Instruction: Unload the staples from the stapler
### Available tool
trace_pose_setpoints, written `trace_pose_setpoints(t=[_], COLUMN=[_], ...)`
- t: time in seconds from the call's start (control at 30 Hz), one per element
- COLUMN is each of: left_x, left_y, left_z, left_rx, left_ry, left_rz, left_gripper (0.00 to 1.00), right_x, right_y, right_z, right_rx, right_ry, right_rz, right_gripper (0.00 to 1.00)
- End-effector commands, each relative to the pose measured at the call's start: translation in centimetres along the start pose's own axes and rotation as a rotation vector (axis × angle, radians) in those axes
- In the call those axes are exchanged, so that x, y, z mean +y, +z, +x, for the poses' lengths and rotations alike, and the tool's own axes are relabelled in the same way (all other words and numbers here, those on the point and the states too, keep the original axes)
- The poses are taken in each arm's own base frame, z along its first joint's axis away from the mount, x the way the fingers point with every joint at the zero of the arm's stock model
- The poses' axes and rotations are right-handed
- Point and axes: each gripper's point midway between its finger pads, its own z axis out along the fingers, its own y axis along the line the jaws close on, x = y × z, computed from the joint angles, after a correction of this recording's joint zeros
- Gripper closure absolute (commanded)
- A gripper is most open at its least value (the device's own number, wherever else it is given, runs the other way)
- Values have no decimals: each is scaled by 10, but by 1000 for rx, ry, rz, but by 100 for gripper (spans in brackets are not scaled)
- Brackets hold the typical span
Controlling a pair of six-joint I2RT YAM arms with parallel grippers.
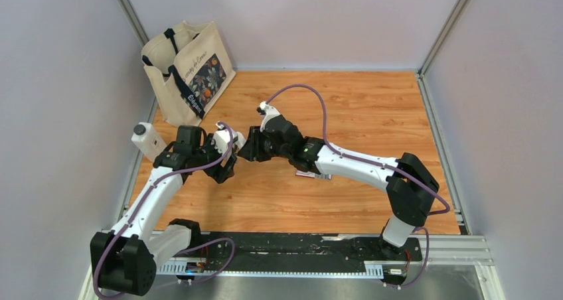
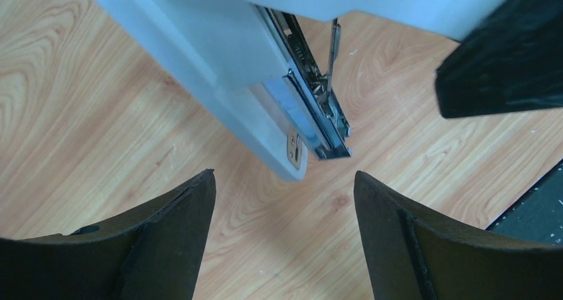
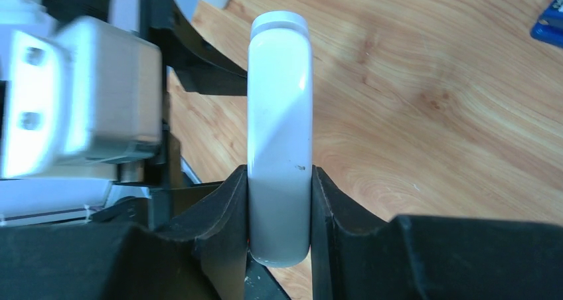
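Item: stapler (image 3: pixel 279 134). Slim pale-blue bar with a glossy plastic shell and rounded ends. Clamped across its narrow width between the fingers of the right hand (image 3: pixel 279 180) and held off the wooden bench (image 3: pixel 431 81). The metal staple rail (image 2: pixel 312 107) lies exposed along one face.

Left pincer (image 2: pixel 284 187) spread apart, right pincer (image 3: pixel 279 174) gripping.

Beyond and right of the stapler (image 3: pixel 279 134), the table (image 1: pixel 372 107) lies open. Left of it stand a bag (image 1: pixel 188 71) and bottle (image 1: pixel 147 141); a box (image 1: pixel 312 174) lies near-right.
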Motion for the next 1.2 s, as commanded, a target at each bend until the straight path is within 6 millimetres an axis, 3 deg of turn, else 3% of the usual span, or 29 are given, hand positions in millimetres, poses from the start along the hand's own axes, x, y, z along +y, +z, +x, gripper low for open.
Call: trace_pose_setpoints(t=[0.0, 0.1, 0.23, 0.5, 0.83, 1.0, 1.17], left_x=[2, 1, 2, 0, 8, 10, 10], left_y=[3, 3, 3, 6, 7, 7, 3], left_z=[-13, -17, -18, -12, -14, -19, -20], left_rx=[-68, -82, -82, -81, -91, -106, -118], left_ry=[75, 86, 99, 138, 179, 188, 238], left_rz=[5, 15, 16, 22, -20, -33, -49], left_gripper=[18, 25, 42, 48, 73, 84, 85], right_x=[35, 36, 34, 37, 47, 43, 29], right_y=[-16, -15, -15, -15, -23, -29, -37], right_z=[-26, -23, -19, -15, -3, 14, 32], right_rx=[-90, -81, -70, -56, -15, 28, 60], right_ry=[24, 33, 39, 74, 104, 102, 48], right_rz=[-127, -136, -139, -178, -260, -286, -274], right_gripper=[99, 100, 100, 100, 100, 100, 100])
